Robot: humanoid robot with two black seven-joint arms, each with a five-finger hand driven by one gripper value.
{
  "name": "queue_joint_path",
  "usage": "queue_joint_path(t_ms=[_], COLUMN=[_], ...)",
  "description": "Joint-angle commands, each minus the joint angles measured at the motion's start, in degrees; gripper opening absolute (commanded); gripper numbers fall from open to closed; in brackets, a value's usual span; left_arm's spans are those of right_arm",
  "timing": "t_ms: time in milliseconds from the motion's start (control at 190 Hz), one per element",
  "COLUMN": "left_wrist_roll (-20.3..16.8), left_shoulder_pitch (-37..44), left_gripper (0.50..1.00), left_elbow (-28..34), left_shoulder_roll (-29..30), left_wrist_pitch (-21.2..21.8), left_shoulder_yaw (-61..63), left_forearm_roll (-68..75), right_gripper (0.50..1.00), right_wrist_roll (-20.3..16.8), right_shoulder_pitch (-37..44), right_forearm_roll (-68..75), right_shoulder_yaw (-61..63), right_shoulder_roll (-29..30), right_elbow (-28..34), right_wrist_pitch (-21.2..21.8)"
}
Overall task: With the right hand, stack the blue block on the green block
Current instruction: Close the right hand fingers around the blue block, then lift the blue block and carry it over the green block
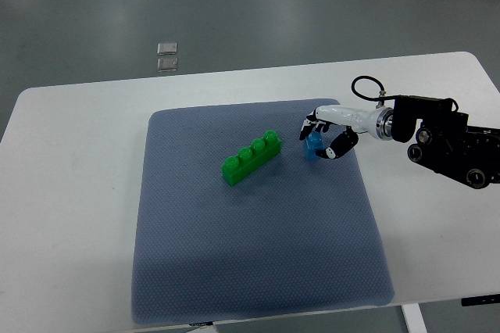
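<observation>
Grasping step: the right hand (319, 139) has its fingers curled around the blue block (313, 145), thumb on the near side and the other fingers on the far side; the pick-up looks to be the step in hand, with the stacking not yet done.
Landmark: the green block (251, 158), a long four-stud brick lying at a slant on the grey-blue mat (258, 270).
Blue block place: just to the right of the green block's upper-right end, near it but apart from it, with a gap of bare mat between them.
Blue block contact: whether it rests on the mat or is already raised a little cannot be told from this steep view.
Right arm: comes in from the right of the green block, across the white table (70, 161), wrist and black forearm well apart from the brick.
Left hand: not seen anywhere.
Green block state: studs up, nothing on top of it, untouched by the hand.
Progress judged: early; one brick is gripped, none is stacked.
Next move calls for: a firm hold, a lift clear of the mat, a short carry leftward to above the green block's studs, then a straight press down.
Care needed: the blue block should be turned to match the green block's slant, or the studs may not seat.
</observation>
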Motion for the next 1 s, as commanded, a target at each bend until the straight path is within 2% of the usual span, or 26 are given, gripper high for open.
queue_joint_path(t_ms=[0,268,394,709,993], left_wrist_roll=[0.0,0.0,0.0,0.0,0.0], left_shoulder_pitch=[0.0,0.0,0.0,0.0,0.0], left_gripper=[1.0,1.0,1.0,1.0,1.0], left_elbow=[0.0,0.0,0.0,0.0,0.0], left_shoulder_roll=[0.0,0.0,0.0,0.0,0.0], left_wrist_pitch=[0.0,0.0,0.0,0.0,0.0], left_shoulder_yaw=[0.0,0.2,0.2,0.0,0.0], left_forearm_roll=[0.0,0.0,0.0,0.0,0.0], right_gripper=[0.699,0.697,0.66,0.65,0.58], right_wrist_roll=[0.0,0.1,0.1,0.3,1.5], right_shoulder_pitch=[0.0,0.2,0.0,0.0,0.1], right_forearm_roll=[-0.2,-0.9,-2.0,-2.6,-4.3], right_shoulder_yaw=[0.0,0.0,0.0,0.0,0.0], right_shoulder_roll=[0.0,0.0,0.0,0.0,0.0], right_elbow=[0.1,0.5,0.5,0.8,0.8], right_wrist_pitch=[0.1,0.1,0.1,0.1,0.0])
